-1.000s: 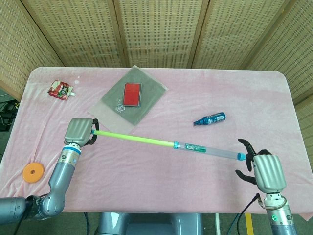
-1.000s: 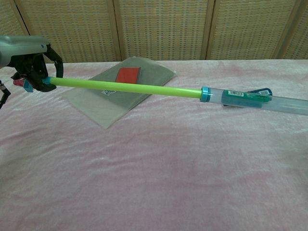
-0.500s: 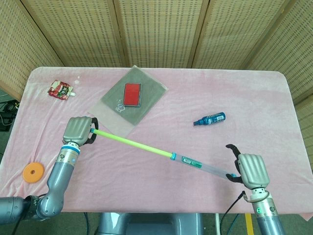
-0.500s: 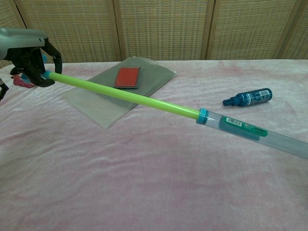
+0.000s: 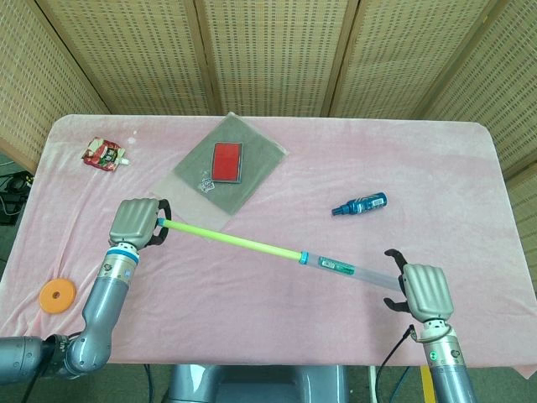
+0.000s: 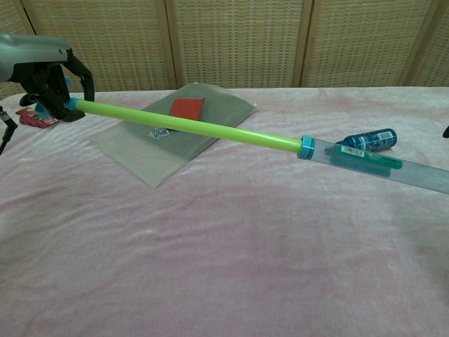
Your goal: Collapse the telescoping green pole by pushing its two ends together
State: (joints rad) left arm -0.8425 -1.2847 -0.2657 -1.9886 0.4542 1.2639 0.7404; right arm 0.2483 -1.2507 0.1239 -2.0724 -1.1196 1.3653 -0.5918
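Observation:
The telescoping pole hangs above the pink table, slanting from upper left to lower right. Its thin green section (image 5: 231, 240) (image 6: 186, 126) meets a clear outer tube (image 5: 348, 270) (image 6: 372, 164) at a blue collar (image 5: 304, 257). My left hand (image 5: 137, 222) (image 6: 43, 78) grips the blue-capped green end, dark fingers wrapped around it. My right hand (image 5: 422, 291) holds the far end of the clear tube at the table's near right, fingers curved above and below it. In the chest view that hand is almost wholly out of frame.
A grey plastic bag (image 5: 252, 164) with a red case (image 5: 226, 160) lies beyond the pole. A blue spray bottle (image 5: 359, 204) (image 6: 368, 139) lies beyond the clear tube. A red snack packet (image 5: 102, 154) sits far left, an orange disc (image 5: 57, 294) near left.
My right hand lowered the clear end, then raised it a little. The pole looks slightly shorter than a second ago. The left hand stayed put.

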